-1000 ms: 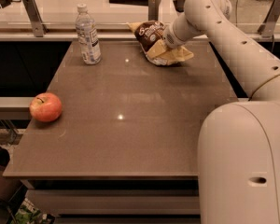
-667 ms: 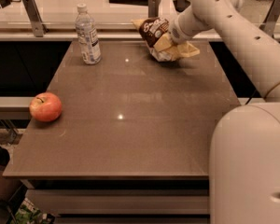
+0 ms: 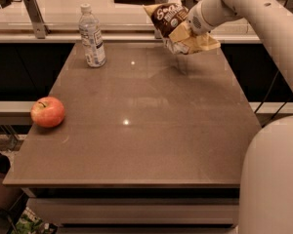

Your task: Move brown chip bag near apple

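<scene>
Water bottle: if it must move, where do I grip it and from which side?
Around the labelled middle of the water bottle, from the picture's right: it stands upright, round, and the gripper is on that side, holding the brown chip bag above the table.

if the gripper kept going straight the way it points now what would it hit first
The gripper, jaws shut on the brown chip bag, hangs above the table pointing left and slightly down. Probably the water bottle comes first, though depth is unclear.
</scene>
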{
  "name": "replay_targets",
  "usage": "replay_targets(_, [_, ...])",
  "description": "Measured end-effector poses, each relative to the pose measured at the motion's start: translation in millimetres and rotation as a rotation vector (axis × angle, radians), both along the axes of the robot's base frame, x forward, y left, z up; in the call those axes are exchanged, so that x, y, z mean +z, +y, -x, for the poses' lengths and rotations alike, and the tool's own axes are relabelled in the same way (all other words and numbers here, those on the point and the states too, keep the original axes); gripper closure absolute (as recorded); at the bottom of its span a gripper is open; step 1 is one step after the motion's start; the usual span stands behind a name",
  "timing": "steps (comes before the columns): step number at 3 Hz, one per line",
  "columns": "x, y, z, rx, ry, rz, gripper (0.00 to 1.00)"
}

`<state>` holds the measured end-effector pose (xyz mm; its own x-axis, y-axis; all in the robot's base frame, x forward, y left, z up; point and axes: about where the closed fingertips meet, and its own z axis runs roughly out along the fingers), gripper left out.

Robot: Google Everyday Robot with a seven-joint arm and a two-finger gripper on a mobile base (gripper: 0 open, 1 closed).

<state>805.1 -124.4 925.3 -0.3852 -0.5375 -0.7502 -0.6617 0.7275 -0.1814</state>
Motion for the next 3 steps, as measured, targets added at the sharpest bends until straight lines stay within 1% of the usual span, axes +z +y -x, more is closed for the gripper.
replay_targets(1, [16.9,1.3,17.3,0.085,0.008,-0.046,1.00])
replay_targets(2, [36.0,-1.4,47.8,0.163,0.035,-0.070,1.00])
replay_targets(3, [54.5,-4.3,80.8,0.208,0.058,-0.061,1.00])
